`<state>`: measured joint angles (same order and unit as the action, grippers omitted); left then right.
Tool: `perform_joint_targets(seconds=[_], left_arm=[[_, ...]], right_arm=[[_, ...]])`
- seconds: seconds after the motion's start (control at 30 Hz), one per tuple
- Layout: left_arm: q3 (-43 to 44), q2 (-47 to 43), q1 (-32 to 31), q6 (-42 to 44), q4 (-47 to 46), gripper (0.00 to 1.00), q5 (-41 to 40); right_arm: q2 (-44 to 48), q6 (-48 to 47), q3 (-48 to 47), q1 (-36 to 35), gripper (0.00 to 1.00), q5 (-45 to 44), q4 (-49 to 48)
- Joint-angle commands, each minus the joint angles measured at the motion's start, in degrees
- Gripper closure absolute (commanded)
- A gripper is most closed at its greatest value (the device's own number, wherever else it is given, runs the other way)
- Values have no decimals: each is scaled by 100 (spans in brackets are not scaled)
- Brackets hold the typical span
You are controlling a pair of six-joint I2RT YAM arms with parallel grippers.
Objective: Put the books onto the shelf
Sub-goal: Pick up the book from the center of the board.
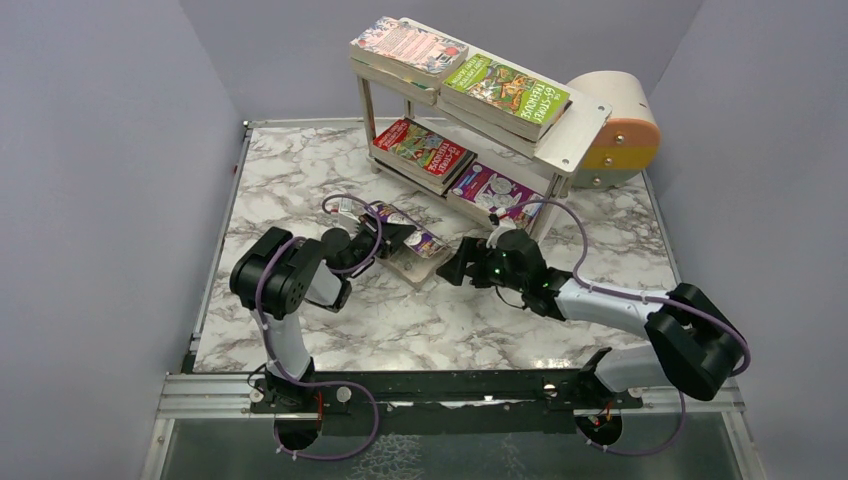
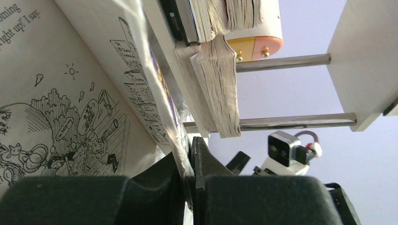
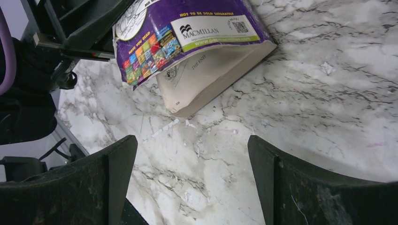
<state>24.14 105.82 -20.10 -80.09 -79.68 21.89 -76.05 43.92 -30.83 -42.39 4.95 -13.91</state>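
From above I see the pale whitewashed two-tier wooden shelf (image 1: 575,135) at the far side of the white marble table (image 1: 300,170). A pink-patterned book (image 1: 405,45) and a green book (image 1: 505,90) lie flat on its upper board, and a red book (image 1: 425,150) and a purple-and-white book (image 1: 495,190) on the lower. A round beige-and-orange box (image 1: 615,130) stands just right of it. Near the shelf, a purple paperback book (image 1: 422,243) lies on the marble, the left gripper (image 1: 388,233) at its left end and the right gripper (image 1: 455,270) just beside its right.

On my left wrist camera the fingers are pressed together, pinching the book's thin cover edge; a page of cartoon drawings fills the left.

On my right wrist camera the jaws stand spread over bare marble. The book lies just beyond them, its purple cover lifted off the page block, which rests on the table.
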Motion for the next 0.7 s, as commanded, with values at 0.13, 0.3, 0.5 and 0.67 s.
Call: perform_joint_targets(seconds=[0.13,0.3,0.5,0.67], left_arm=[[-98,-318,91,-259,-833,100,418],[-94,-717,222,-163,-444,100,496],[-101,-1028,263,-161,-332,100,691],[-211,-1237,299,-185,-334,100,870]], right_arm=[[-371,704,215,27,13,355,-1156],[-239,1139,566,199,13,562,-1738],[-327,1531,883,422,13,1002,-2456],[-568,1892,1055,515,13,1317,-3255]])
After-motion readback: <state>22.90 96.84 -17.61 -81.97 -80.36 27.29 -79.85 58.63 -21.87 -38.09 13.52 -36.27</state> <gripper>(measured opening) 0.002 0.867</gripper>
